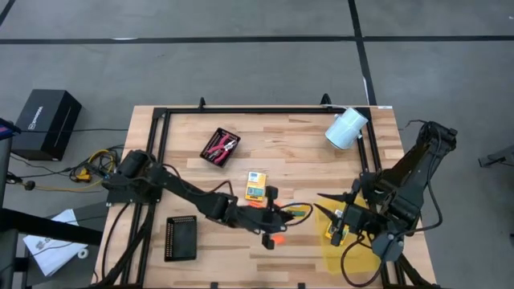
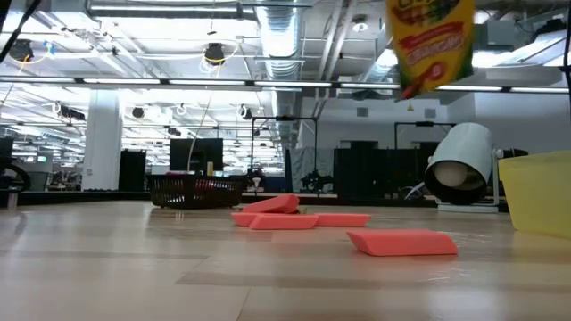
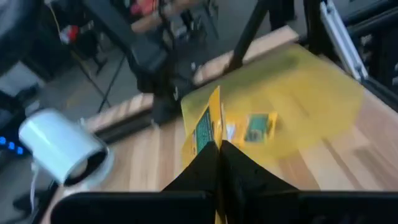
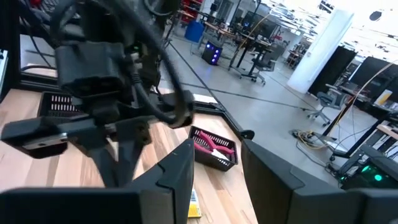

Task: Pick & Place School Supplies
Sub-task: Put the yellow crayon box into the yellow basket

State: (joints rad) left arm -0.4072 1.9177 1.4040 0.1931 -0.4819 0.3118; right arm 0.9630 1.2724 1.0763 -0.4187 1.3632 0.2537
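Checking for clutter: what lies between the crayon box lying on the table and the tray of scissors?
Nothing; the high view shows only bare table between the crayon box and the mesh tray holding the scissors.

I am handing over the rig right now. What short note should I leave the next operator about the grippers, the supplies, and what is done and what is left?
Left gripper: shut on the held crayon box, lifted off the table, short of the yellow bin.
Right gripper: open, empty, near the bin.
Done, it seems: the binned crayon box lies in the bin.
Left, probably: the held box; the table crayon box; the orange pieces on the table; the scissors in the mesh tray.
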